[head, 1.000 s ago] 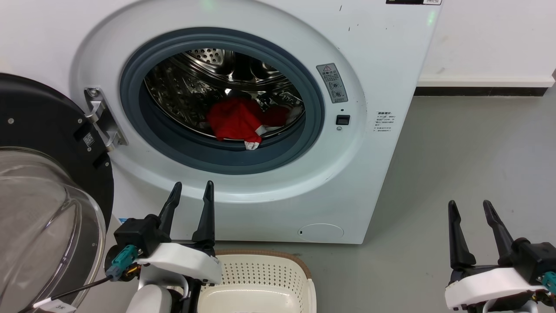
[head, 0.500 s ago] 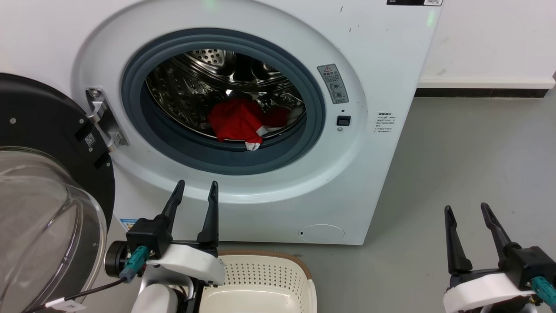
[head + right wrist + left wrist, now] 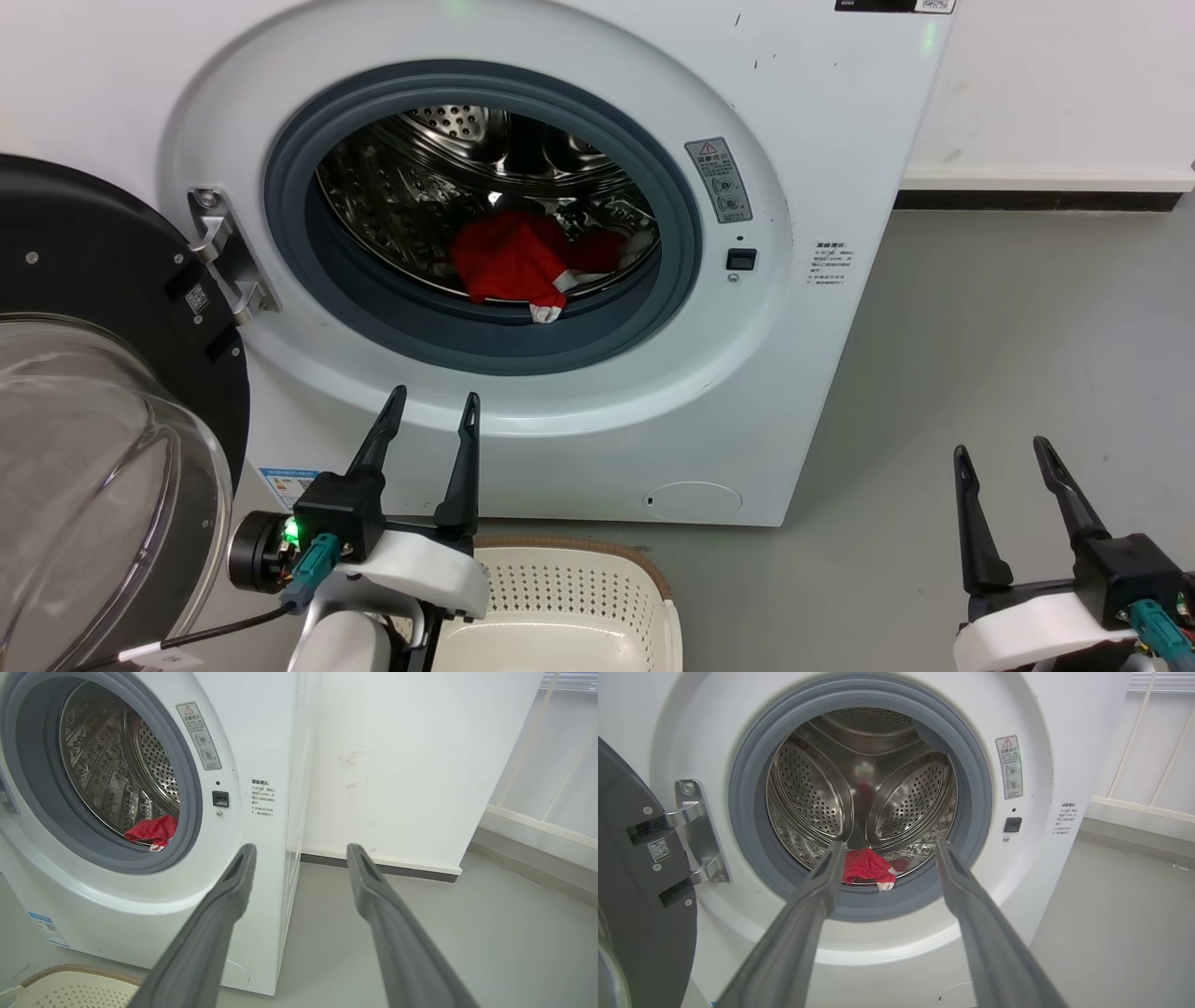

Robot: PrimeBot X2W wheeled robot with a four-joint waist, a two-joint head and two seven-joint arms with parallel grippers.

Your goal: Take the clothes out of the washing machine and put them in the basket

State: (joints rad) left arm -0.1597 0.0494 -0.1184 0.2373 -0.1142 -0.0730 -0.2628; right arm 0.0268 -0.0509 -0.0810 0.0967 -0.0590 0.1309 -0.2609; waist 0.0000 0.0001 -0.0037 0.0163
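Clothes (image 3: 509,261) are left ungrasped in the washing machine (image 3: 794,373); the left claw (image 3: 436,395), spread and empty, must next be reached inside.

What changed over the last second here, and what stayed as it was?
The left gripper edged to its right, more under the washing machine opening; the right gripper sank slightly in the head view. Both stayed open, holding nothing. The clothes remain in the drum and the basket on the floor, unmoved.
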